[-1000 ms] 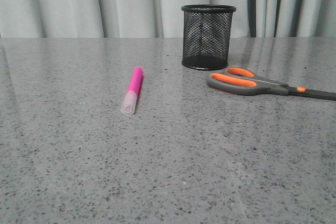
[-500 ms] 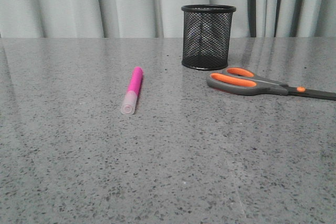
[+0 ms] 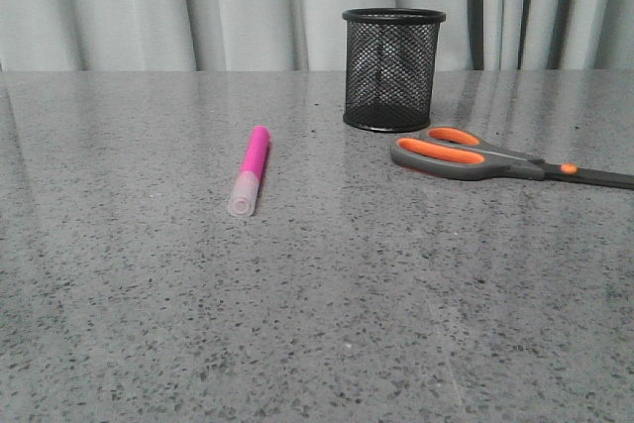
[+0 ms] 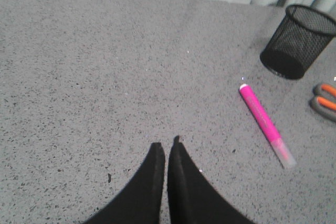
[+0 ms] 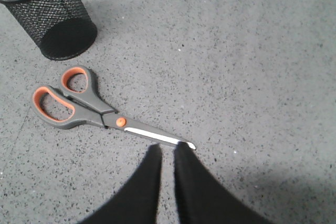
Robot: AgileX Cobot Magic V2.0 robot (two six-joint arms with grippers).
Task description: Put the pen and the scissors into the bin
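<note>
The pink pen (image 3: 250, 168) with its whitish cap lies on the grey table, left of centre; it also shows in the left wrist view (image 4: 265, 124). The black mesh bin (image 3: 392, 68) stands upright at the back, seen too in both wrist views (image 4: 294, 41) (image 5: 50, 17). The scissors (image 3: 495, 158) lie closed to the right of the bin, handles toward it, blades pointing right (image 5: 94, 111). My left gripper (image 4: 166, 142) is shut and empty above bare table, apart from the pen. My right gripper (image 5: 168, 148) hovers by the scissors' blade tip, jaws nearly together, holding nothing.
The grey speckled table (image 3: 317, 324) stretches wide around the objects. Pale curtains (image 3: 198, 7) hang behind the table's far edge. Neither arm shows in the front view.
</note>
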